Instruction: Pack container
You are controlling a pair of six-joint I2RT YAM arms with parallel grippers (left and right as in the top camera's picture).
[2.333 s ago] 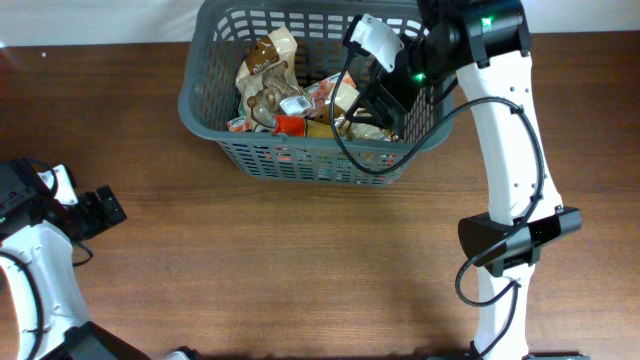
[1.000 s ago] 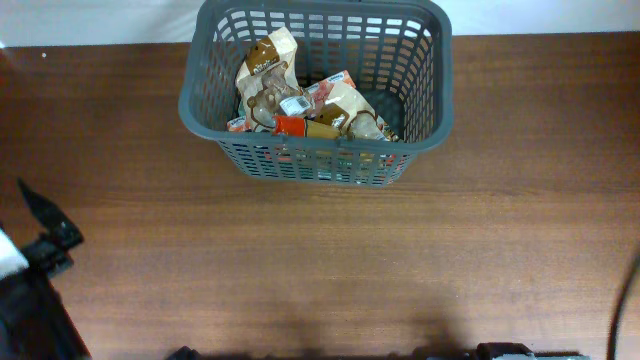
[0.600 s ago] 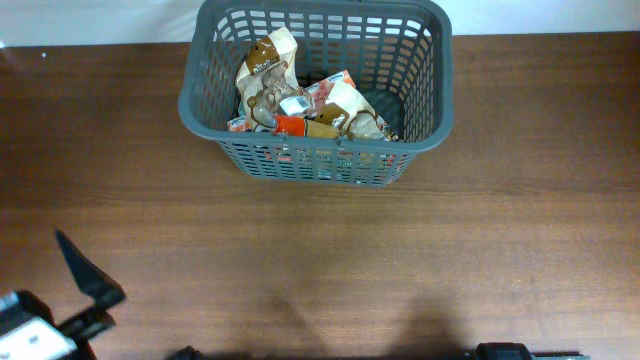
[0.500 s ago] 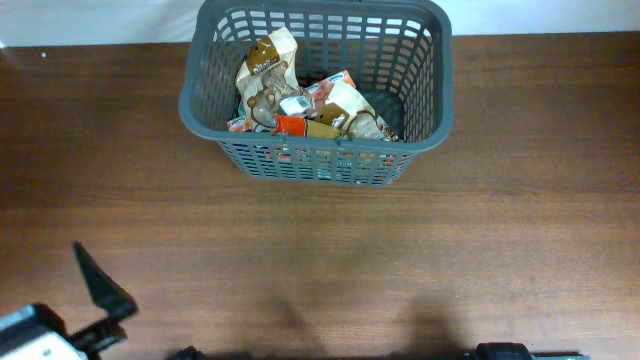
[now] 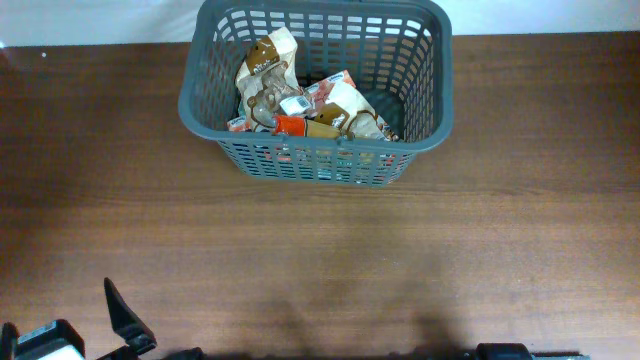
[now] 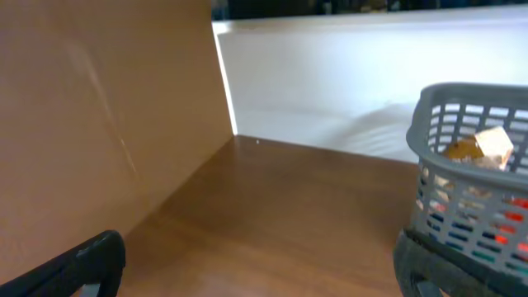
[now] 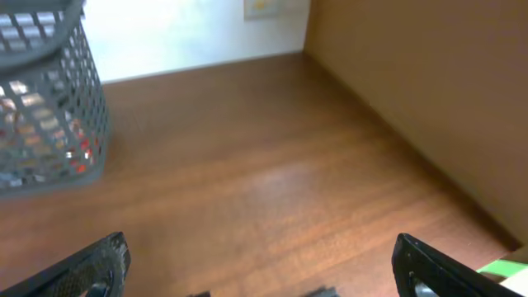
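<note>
- Brown wood-grain table [image 5: 320, 250]: fills nearly the whole overhead frame. No loose packet shows on the wood in any view, so the packing looks finished or close to it.
- Large dark grey plastic basket with lattice-slotted sides and a solid rim [image 5: 320, 165]: stands upright at the top centre of the overhead frame, against the far table edge. It shows at the right edge of the left wrist view [image 6: 470, 173] and the upper left of the right wrist view [image 7: 49, 107]. Its place at mid-width probably lets either arm reach it.
- Left gripper [image 6: 260, 247]: raised high at the bottom left corner of the overhead frame, well apart from the basket. Its fingers spread wide, one in each bottom corner of its wrist view, with nothing between them. Reads as a parked pose, not an approach.
- Right gripper [image 7: 256, 252]: out of the overhead frame. In its own view the fingers are spread wide over bare wood and hold nothing, and the basket is off to the upper left. The camera tilts toward the table corner, which also suggests a rest pose.
- Heap of tan, white and red food packets [image 5: 295, 100]: lies jumbled in the left and middle of the basket. The right end of the basket floor is partly bare, so there is room for more.
</note>
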